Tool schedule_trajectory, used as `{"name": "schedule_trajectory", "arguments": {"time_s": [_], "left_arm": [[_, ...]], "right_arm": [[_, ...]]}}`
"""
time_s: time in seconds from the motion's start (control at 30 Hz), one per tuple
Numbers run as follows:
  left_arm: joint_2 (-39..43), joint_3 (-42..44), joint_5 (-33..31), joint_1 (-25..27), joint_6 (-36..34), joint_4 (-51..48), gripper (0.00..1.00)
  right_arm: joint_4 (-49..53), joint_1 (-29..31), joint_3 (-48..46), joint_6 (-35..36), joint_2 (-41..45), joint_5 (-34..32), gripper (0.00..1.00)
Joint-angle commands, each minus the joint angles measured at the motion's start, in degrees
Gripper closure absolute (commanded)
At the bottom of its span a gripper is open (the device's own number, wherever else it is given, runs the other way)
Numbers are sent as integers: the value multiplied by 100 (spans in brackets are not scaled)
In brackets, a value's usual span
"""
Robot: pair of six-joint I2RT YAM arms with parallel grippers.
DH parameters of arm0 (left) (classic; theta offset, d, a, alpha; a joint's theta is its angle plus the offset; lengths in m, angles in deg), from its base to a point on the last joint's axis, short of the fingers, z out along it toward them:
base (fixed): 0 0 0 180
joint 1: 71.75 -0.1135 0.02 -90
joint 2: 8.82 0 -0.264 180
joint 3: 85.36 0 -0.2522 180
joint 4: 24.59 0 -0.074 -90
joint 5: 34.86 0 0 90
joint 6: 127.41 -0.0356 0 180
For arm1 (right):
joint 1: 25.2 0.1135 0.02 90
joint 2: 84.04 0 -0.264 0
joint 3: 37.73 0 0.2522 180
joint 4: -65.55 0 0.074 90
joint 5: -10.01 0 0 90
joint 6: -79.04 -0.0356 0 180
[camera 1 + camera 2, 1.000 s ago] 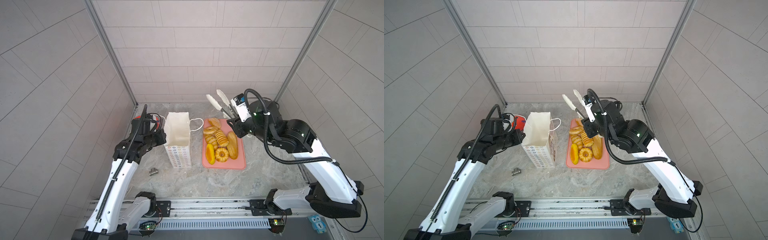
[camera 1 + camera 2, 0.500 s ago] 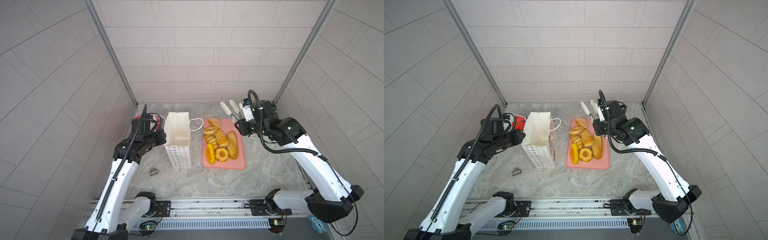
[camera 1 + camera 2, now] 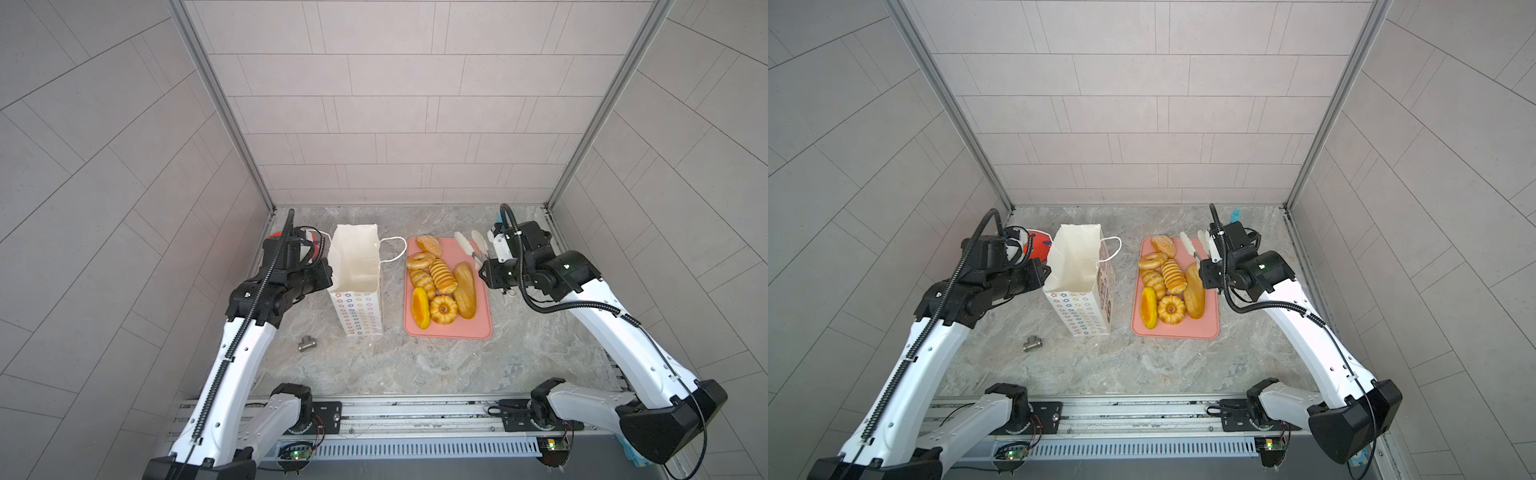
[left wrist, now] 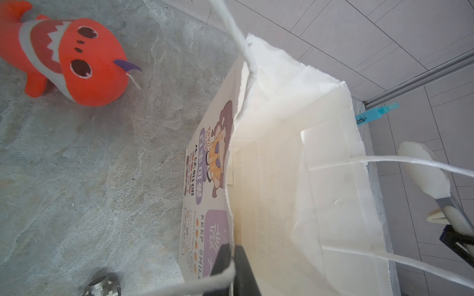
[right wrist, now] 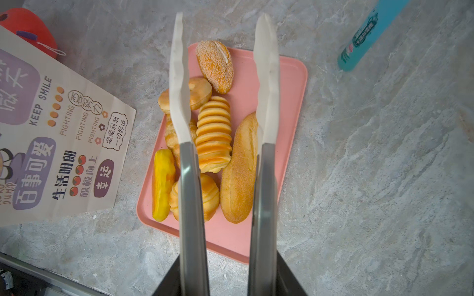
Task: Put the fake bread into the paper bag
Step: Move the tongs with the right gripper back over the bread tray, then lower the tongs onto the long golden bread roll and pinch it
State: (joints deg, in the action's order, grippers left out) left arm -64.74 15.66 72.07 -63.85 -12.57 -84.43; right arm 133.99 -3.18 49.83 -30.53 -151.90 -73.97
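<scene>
The left pincer (image 4: 233, 258) is clamped on the rim of the paper bag (image 3: 359, 307), which is stood upright on the desk (image 3: 415, 365). The fake bread (image 3: 440, 278), seven pieces, is laid on the pink tray (image 3: 449, 332) near it. The right pincer (image 5: 228, 279) is clamped on tongs (image 5: 189, 192), tips apart, near the tray. "KEEP SMILE" and "FIGHTING" are printed on the bag.

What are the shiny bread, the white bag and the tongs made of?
The bread looks like glossy plastic or foam; its shine is too even for crust. The bag is thin matte paper, creased, with a jagged rim. The tongs seem dull grey metal with milky white tips, maybe silicone.
</scene>
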Motion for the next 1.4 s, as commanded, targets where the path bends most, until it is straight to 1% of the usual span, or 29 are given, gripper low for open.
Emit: {"name": "schedule_trajectory", "arguments": {"time_s": [0.0,0.53,0.77,1.37], "left_arm": [[28,50,20,18,-58,40,91],[-44,49,76,17,-58,142,90],[-68,97,109,21,-54,211,90],[-76,212,153,14,-31,315,90]], "right_arm": [[-188,-57,-155,-109,209,103,56],[-211,-137,-1017,-284,499,92,57],[-212,-145,-1389,-420,667,198,57],[-236,-146,-2058,-583,836,332,55]]}}
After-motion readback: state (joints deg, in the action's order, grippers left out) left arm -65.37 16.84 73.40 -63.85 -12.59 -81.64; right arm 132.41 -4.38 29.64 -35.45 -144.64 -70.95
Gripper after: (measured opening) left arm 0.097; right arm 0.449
